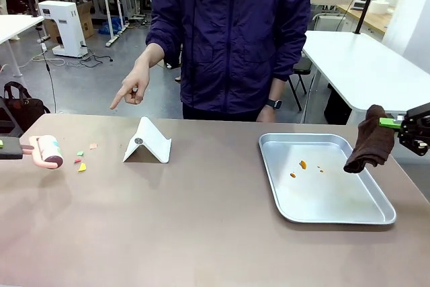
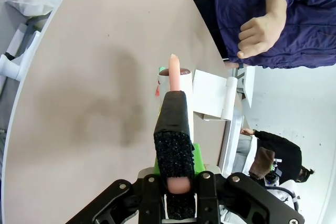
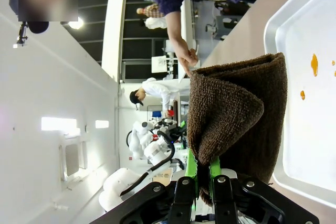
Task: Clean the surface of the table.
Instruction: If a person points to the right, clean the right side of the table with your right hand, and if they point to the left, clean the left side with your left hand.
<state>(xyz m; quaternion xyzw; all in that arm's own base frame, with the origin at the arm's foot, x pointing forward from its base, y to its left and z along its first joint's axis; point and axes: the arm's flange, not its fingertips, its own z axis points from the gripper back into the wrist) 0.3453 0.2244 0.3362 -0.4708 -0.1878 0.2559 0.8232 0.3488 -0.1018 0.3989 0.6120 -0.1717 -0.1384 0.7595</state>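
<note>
The taupe-brown table (image 1: 201, 226) carries a few small coloured scraps (image 1: 80, 162) near its left end. Just left of the scraps hovers a lint roller (image 1: 48, 150) with a pink handle, and my left gripper (image 1: 5, 146) is shut on that handle at the picture's edge. In the left wrist view the gripper (image 2: 176, 182) clamps the handle and the roller (image 2: 171, 77) points toward the scraps. At the right edge my right gripper (image 1: 398, 124) is shut on a folded brown cloth (image 1: 369, 140), which hangs over the tray's right rim; the cloth (image 3: 241, 114) shows again in the right wrist view.
A shiny silver tray (image 1: 376, 216) with a few orange bits lies on the right. A white folded stand (image 1: 148, 143) sits mid-left. A person in a dark purple jacket stands at the far side, one hand (image 1: 132, 88) pointing down toward the scraps.
</note>
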